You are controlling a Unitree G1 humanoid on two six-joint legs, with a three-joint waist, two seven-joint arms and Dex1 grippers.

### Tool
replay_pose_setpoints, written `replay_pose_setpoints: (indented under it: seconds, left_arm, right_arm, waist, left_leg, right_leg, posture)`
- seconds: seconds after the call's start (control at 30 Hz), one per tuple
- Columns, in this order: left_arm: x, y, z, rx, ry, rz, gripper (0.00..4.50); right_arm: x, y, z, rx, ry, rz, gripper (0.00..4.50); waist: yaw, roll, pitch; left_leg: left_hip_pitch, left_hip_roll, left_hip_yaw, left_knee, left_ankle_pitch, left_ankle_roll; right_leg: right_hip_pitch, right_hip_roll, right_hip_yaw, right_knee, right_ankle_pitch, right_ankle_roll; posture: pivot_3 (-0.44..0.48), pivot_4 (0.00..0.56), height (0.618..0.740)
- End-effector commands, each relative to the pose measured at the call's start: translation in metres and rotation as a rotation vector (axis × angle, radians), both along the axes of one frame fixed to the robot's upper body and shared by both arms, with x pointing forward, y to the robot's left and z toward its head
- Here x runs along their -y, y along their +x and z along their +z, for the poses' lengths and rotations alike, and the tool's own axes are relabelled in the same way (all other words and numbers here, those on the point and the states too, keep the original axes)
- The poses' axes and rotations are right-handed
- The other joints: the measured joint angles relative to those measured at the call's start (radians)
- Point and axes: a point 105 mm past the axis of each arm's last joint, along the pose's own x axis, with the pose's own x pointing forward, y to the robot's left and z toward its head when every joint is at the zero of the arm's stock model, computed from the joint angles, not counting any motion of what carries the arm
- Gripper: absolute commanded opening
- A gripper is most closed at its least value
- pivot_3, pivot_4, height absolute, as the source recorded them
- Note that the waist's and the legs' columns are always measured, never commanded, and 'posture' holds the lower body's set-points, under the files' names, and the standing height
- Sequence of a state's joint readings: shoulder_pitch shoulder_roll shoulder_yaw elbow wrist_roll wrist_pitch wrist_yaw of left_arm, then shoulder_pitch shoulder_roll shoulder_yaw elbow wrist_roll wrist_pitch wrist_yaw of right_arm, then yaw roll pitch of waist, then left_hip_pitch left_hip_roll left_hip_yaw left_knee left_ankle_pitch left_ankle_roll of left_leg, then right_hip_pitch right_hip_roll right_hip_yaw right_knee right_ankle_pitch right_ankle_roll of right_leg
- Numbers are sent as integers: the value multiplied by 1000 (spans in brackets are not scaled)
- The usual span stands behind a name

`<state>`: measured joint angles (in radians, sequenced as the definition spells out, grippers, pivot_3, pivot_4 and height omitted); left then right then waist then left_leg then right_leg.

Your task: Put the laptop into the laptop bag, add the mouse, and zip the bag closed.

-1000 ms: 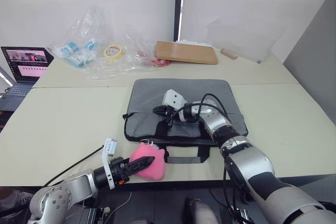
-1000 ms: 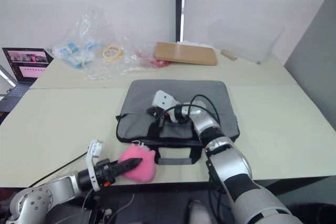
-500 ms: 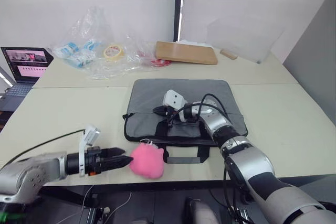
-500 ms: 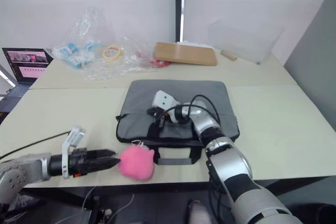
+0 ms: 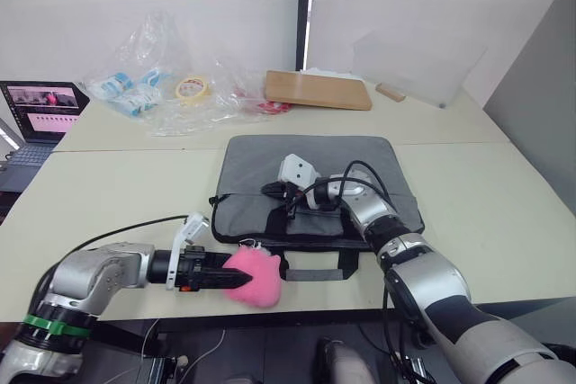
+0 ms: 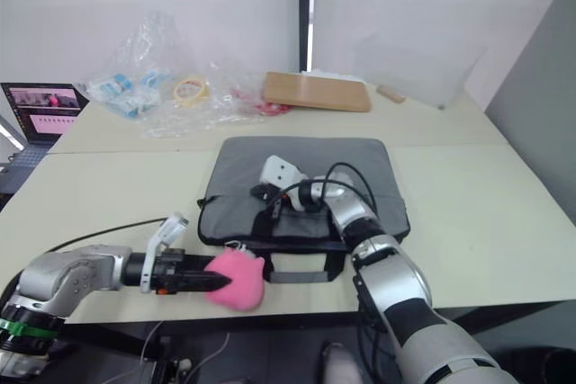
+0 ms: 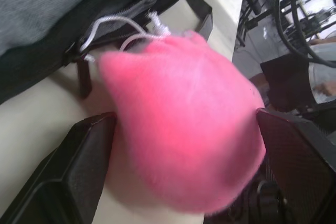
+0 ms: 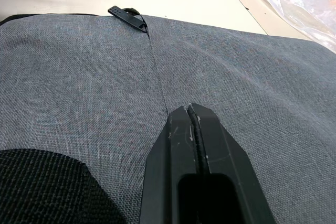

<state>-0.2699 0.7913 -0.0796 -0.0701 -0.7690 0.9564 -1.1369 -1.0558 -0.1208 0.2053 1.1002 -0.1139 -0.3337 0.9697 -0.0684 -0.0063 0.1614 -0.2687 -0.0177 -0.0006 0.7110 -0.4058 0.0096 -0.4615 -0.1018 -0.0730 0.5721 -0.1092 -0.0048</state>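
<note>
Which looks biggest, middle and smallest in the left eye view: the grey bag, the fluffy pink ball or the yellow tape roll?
1. The laptop bag looks biggest.
2. The fluffy pink ball comes next, though it lies nearest the camera, which flatters it.
3. The yellow tape roll looks smallest, but it lies far back.

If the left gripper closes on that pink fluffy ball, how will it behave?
The pink fluffy ball looks plush, so it will probably squash between the left gripper's open fingers. It seems light and could scoot. Its white loop beside the laptop bag might snag.
</note>
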Motion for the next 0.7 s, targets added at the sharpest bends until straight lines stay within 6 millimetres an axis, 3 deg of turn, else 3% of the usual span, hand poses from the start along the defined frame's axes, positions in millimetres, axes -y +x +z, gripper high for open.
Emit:
replay_pose_setpoints:
  seconds: [0.03, 0.3, 0.47, 0.7]
  left_arm:
    - [-3, 0, 7, 39, 8, 16, 2637]
    - [0, -10, 12, 37, -27, 52, 54]
    - [10, -18, 16, 7, -97, 52, 20]
    - [45, -19, 16, -27, -209, 58, 20]
  right_arm:
    - [11, -2, -28, -69, -74, -33, 0]
    - [14, -2, -36, -88, -87, -54, 0]
    - [14, -2, -37, -93, -86, -55, 0]
    - [12, -3, -36, -92, -81, -54, 0]
  waist:
    - [1, 0, 0]
    - [1, 0, 0]
    - [3, 0, 0]
    - [3, -1, 0]
  left_leg:
    - [0, 0, 0, 0, 0, 0]
    - [0, 0, -1, 0, 0, 0]
    - [0, 0, -1, 0, 0, 0]
    - [1, 0, -1, 1, 0, 0]
  right_leg:
    - [0, 0, 0, 0, 0, 0]
    - [0, -1, 0, 1, 0, 0]
    - [0, -1, 1, 1, 0, 0]
    - [1, -1, 1, 2, 0, 0]
  posture:
    - [0, 150, 740]
    - [0, 150, 740]
    - [0, 150, 740]
    - [0, 150, 740]
